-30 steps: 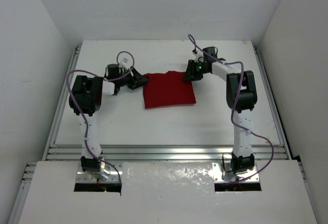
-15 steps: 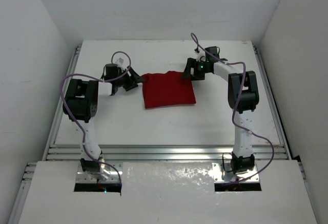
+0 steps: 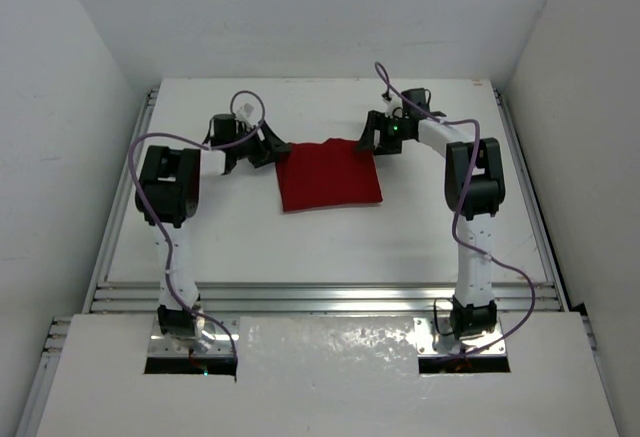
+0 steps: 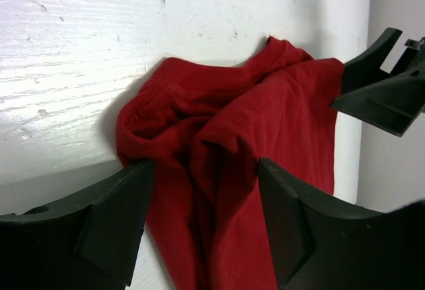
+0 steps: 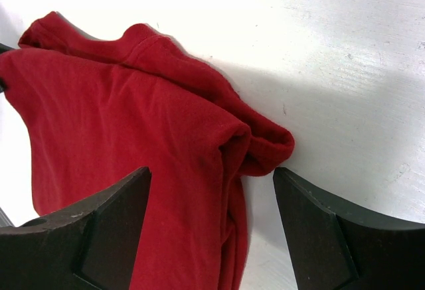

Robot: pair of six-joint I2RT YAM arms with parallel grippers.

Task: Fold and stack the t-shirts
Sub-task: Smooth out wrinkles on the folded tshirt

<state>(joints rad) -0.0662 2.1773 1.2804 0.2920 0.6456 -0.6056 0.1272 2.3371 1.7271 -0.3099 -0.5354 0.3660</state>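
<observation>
Dark red cotton, the t-shirt (image 3: 328,175) lies folded in a rough rectangle at the middle of the scuffed white bench (image 3: 300,247), far corners bunched into soft rolls. Left end effector (image 4: 202,170) and right end effector (image 5: 211,174) each straddle a corner, black fingers apart, unclamped.

The shirt (image 4: 219,137) runs off the bottom edge between the fingers of the left tool (image 4: 206,170), and their bases are cropped too. Over at the right tool (image 5: 212,174), it's cut off left and bottom. From above, both jaw gaps are too small to read.
</observation>
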